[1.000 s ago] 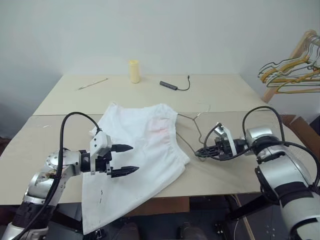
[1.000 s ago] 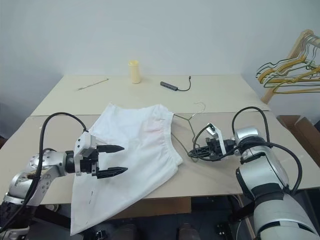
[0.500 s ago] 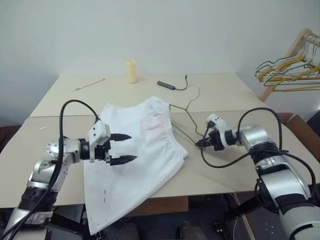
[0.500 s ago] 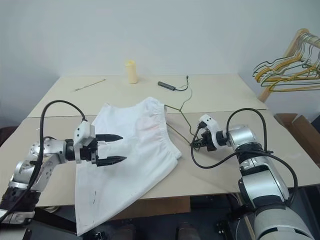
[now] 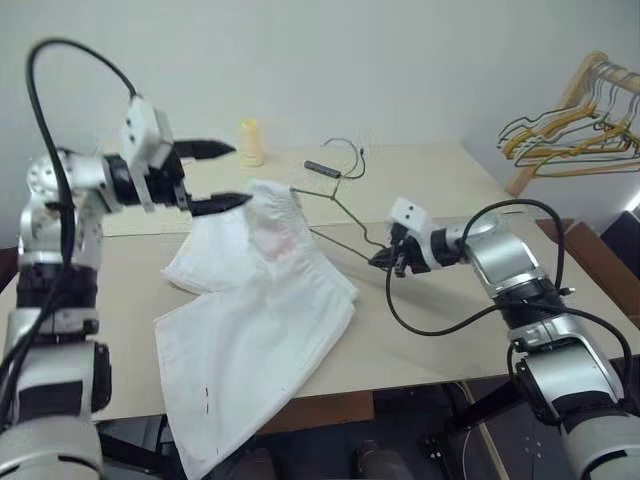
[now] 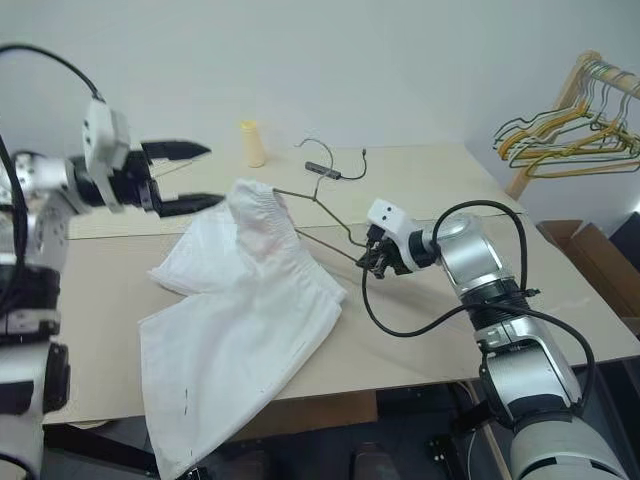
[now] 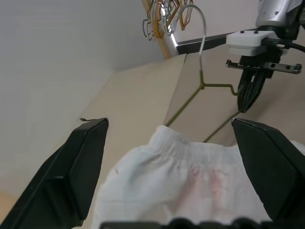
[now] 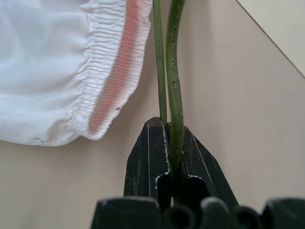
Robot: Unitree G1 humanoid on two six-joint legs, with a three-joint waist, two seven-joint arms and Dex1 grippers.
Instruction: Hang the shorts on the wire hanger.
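Since a second ago, your left gripper has risen from low over the shorts to well above the table, and your right gripper has lifted the wire hanger off the surface. Your left gripper's jaws stand wide apart with nothing between them, and the raised waistband end of the shorts sits just below and ahead of its fingertips. From there the white fabric slopes down toward you and spills over the table's near edge. Your right gripper is clamped tight on the wire hanger's near corner, the wire pinched between its fingers. The hanger runs up and away from that grip toward the waistband, its far corner reaches the shorts' raised waistband, and its hook stands up behind.
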